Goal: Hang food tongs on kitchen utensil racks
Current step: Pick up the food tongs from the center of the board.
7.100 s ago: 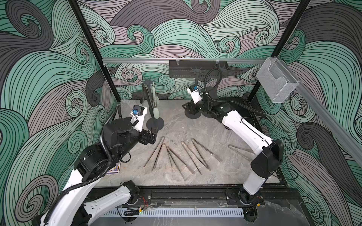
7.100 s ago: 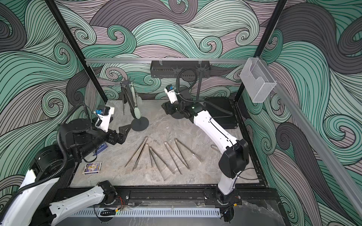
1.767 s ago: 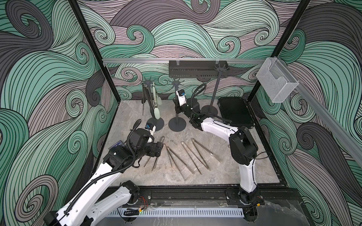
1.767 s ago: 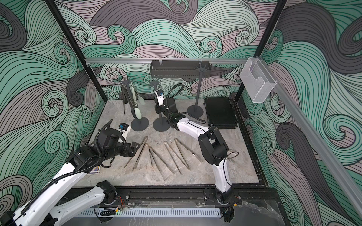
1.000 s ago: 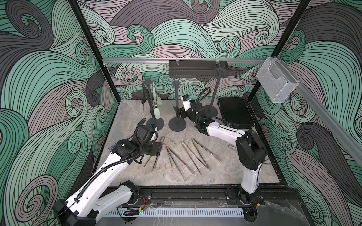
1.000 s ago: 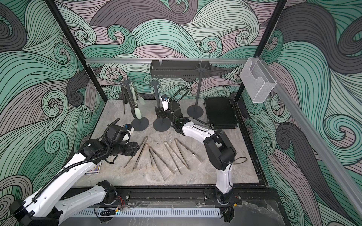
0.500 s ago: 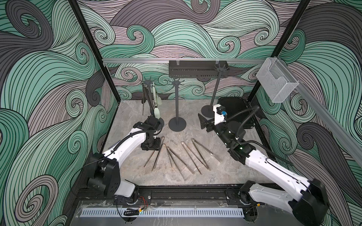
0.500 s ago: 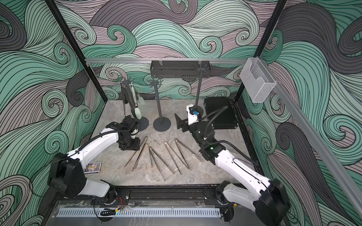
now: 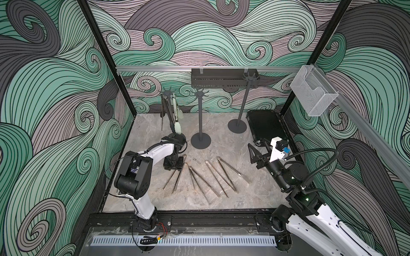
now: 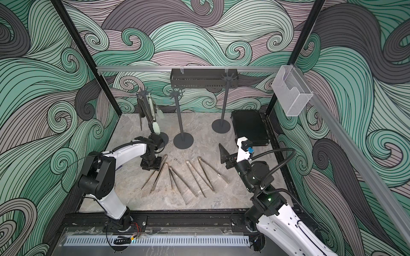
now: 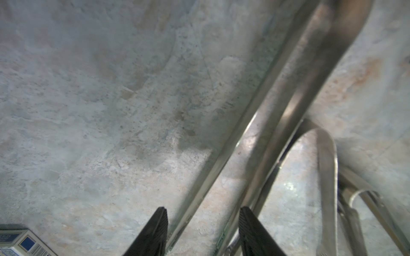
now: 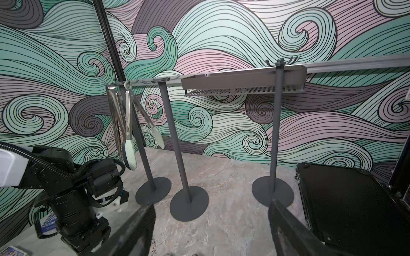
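Swirling green, mauve and grey wave patterns cover the walls around a grey marbled desk [image 9: 244,199]. Long, slim, V-shaped bare-steel food tongs [image 9: 216,178] lie fanned across its middle, closed ends toward the back and tips spreading toward the front. Close up, the steel looks dull and brownish. I count five on the desk, though the two at the left overlap, so that count is unsure.

Two more hang from the dark grey pole rack nearest the left arm [image 9: 168,95]: a shiny steel pair [image 12: 113,110] and a pale-green silicone-tipped pair [image 12: 129,155] with its arms spread.

The left gripper [image 11: 203,221] points down over the leftmost tongs [image 11: 277,115]. Its black jaws stand partly apart astride the two steel arms, with a gap showing on one side, so they are not clamped. The right gripper [image 12: 211,204] hangs above the desk's right side facing the racks, its jaws wide apart around nothing.

There are three racks, each with a round flat base, a pole and a star of short hooks. The middle rack [image 9: 200,124] stands close beside the first, and the right rack [image 9: 243,104] stands just beside one flat black case [image 9: 265,126] at the rear right.

One black perforated shelf [image 9: 224,81] hangs on the back rail and one clear mesh box [image 9: 314,93] on the right rail. A small blue-and-white card box [image 11: 20,243] lies near the left arm.

Open desk runs from the tongs' tips to the black front frame, and between the fan and the right arm.
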### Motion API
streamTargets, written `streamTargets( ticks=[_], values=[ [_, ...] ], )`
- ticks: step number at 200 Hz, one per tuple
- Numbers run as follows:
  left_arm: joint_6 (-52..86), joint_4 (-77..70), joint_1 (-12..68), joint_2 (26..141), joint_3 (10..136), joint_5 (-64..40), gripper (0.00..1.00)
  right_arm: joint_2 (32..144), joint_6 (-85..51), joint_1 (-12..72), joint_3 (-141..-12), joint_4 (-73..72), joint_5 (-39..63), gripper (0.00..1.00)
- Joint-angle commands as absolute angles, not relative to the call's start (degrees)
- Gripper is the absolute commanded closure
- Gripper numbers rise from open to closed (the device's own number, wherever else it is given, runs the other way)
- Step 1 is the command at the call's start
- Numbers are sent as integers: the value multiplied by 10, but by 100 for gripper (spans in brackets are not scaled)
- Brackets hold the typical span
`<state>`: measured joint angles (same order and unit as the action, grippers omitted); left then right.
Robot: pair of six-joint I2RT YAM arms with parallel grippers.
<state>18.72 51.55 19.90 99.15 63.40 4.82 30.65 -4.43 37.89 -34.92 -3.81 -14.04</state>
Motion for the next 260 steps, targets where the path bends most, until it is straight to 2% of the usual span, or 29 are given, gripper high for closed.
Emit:
streamTargets(
  ticks=[1, 42, 93, 117, 157, 183, 260],
  values=[
    [188, 498, 195, 1007, 642, 67, 50, 307, -53, 376, -342, -22, -144, 21],
    [188, 475, 195, 1043, 629, 53, 62, 307, -51, 376, -342, -22, -145, 22],
    [191, 463, 204, 1055, 623, 28, 85, 300, -47, 375, -345, -19, -153, 24],
    [191, 466, 214, 1056, 619, 29, 93, 294, -46, 376, -345, -17, -158, 25],
    [196, 473, 235, 1045, 616, 41, 100, 290, -45, 376, -348, -15, -163, 25],
    [198, 485, 256, 1018, 616, 61, 100, 290, -45, 375, -351, -14, -169, 26],
    [210, 543, 278, 838, 640, 150, 100, 292, -38, 375, -367, -7, -184, 26]
  ],
)
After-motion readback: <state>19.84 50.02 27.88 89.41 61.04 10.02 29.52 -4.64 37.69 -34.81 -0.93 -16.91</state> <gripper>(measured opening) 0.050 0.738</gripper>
